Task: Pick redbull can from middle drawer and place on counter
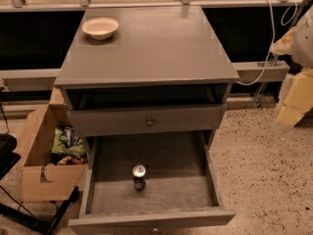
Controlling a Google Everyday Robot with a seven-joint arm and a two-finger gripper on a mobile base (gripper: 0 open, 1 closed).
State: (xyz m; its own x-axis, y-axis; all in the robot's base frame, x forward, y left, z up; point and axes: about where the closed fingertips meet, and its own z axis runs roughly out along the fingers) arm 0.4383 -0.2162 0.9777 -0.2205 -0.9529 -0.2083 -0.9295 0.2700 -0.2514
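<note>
The redbull can (139, 176) stands upright in the open middle drawer (166, 196), near the middle of its wood-grain floor, with its shiny top showing. The drawer is pulled far out toward me. The grey counter (151, 48) lies above it. My gripper (295, 94) shows only as a pale shape at the right edge, well to the right of and above the can, apart from the cabinet and holding nothing that I can see.
A cream bowl (100, 27) sits at the counter's back left. Under the counter is a dark frontless slot (146, 96), then a shut knobbed drawer front (149, 121). A cardboard box (39, 155) with snack bags stands on the floor at the left. A white cable (270, 38) hangs at the right.
</note>
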